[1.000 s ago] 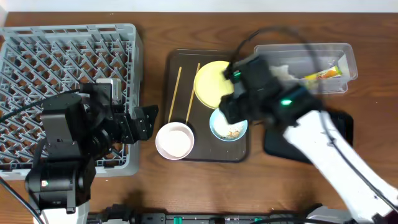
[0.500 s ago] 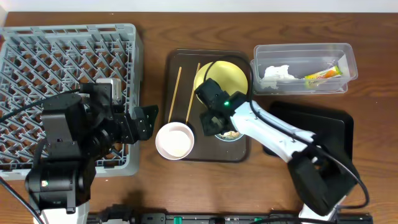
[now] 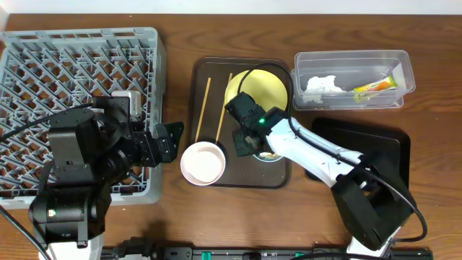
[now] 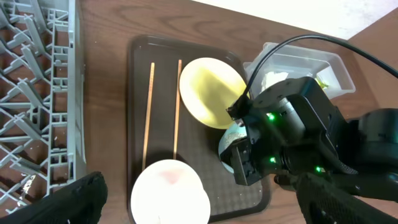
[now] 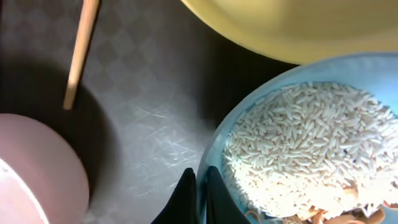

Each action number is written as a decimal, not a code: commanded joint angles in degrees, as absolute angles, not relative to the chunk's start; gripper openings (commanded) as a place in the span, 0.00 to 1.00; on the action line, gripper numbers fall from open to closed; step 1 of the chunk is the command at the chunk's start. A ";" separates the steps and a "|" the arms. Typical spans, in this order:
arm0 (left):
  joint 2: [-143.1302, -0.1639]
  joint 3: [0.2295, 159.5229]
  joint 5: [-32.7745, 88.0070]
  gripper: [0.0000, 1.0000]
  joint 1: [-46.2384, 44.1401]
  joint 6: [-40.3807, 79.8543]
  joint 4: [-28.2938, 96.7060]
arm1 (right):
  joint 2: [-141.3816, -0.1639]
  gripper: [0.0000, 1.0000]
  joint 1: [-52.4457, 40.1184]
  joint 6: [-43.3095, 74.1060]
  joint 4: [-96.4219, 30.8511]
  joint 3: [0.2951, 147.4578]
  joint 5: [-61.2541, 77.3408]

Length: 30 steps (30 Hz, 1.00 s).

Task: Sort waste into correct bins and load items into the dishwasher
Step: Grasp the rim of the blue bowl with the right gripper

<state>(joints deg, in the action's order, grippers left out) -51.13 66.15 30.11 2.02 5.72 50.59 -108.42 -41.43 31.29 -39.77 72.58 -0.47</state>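
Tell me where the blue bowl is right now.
Overhead, the blue bowl sits on the brown tray, just below the yellow plate, right of the white bowl, under the right gripper.

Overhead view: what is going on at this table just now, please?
The right gripper is down at the light blue bowl on the brown tray, apparently pinching its rim; the bowl holds rice. The left gripper hangs open beside the grey dish rack, holding nothing. The napkin and wrapper lie in the clear tub. The yellow plate, white bowl and chopsticks are on the tray too.
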 commanded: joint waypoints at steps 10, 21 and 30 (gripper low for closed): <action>-51.18 67.24 31.07 0.98 1.80 5.15 50.54 | -109.21 0.18 -41.69 32.75 -37.71 69.10 -3.20; -51.18 67.24 31.07 0.98 1.80 5.15 50.54 | -101.60 0.01 -37.60 32.75 -41.69 69.76 -0.54; -51.18 67.24 31.07 0.98 1.80 5.15 50.54 | -84.47 0.01 -20.45 32.71 -49.06 69.76 15.27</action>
<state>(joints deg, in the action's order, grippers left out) -51.11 66.15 30.11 2.02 5.72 50.61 -87.96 -25.32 32.08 -46.63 69.69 8.67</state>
